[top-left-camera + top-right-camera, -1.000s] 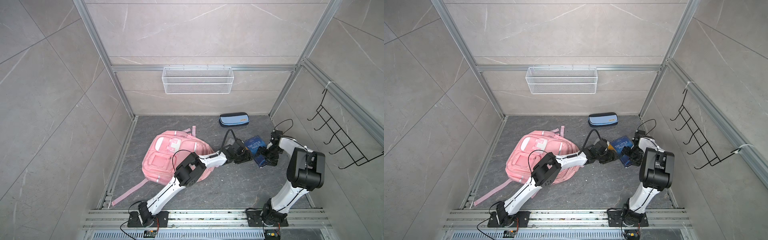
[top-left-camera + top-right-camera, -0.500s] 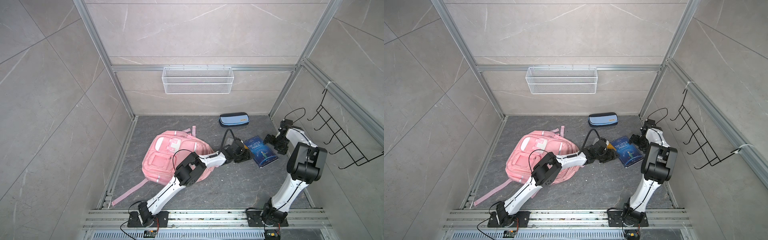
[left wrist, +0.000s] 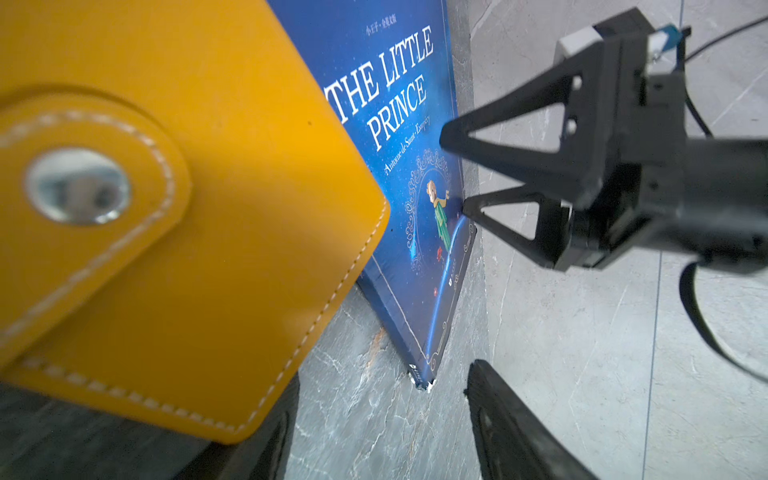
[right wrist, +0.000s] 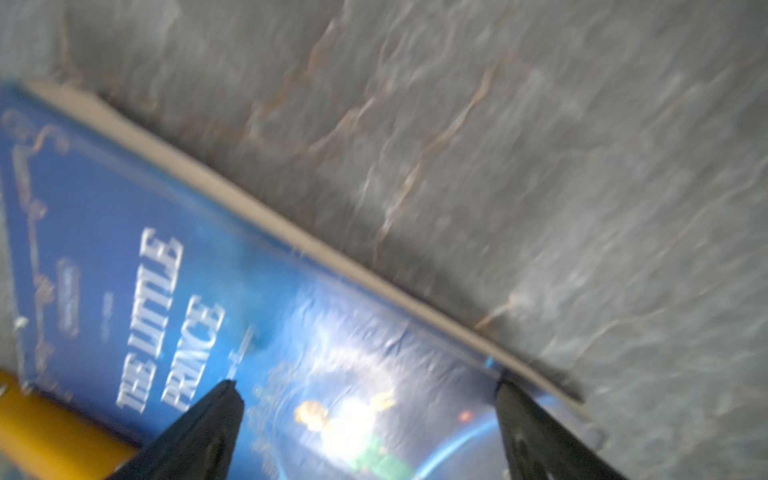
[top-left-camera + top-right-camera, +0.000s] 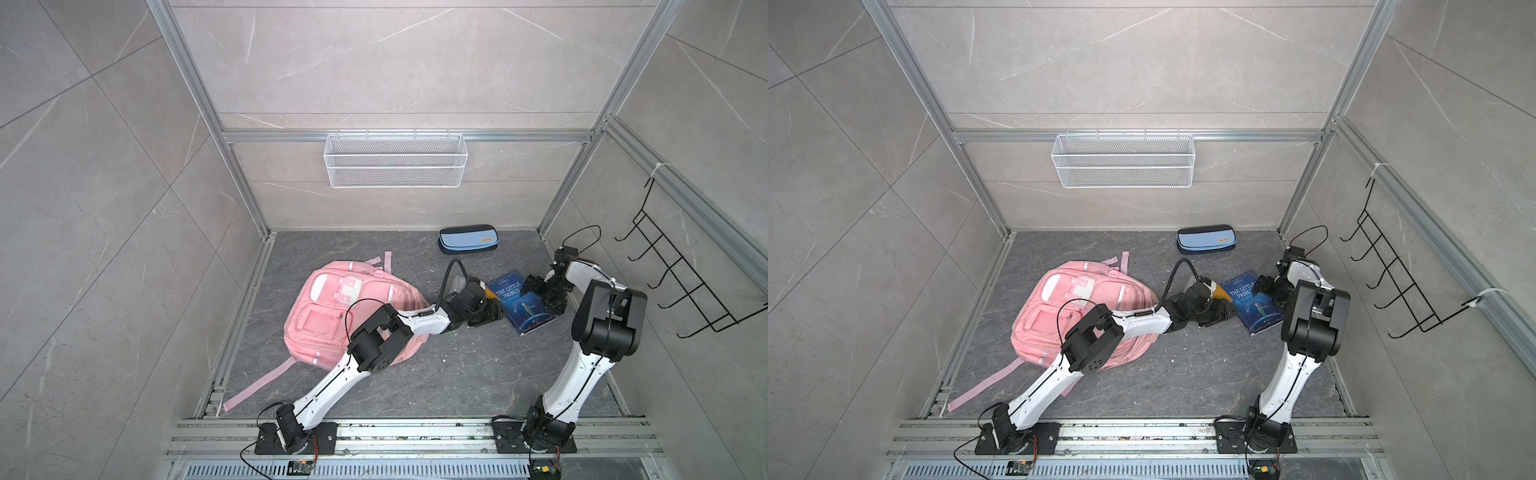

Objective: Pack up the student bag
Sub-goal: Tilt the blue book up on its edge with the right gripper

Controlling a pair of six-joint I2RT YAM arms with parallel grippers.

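Grabbing blue paperback book [image 5: 524, 306], probably | right gripper [image 3: 454, 171] hung open astride its edge; likely needed one jaw tucked underneath before closing | left gripper [image 3: 384, 382] beside yellow leather wallet [image 3: 187, 232], grip unclear | pink fabric backpack [image 5: 332, 316] lay flat, well left of book

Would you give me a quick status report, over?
Left claw open beside yellow wallet. Right claw open at edge of book. Bag flat, both outside it. Left arm over bag.

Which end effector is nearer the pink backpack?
Left. The left end effector is between the pink backpack and the blue book, the right end effector at the book's far edge.
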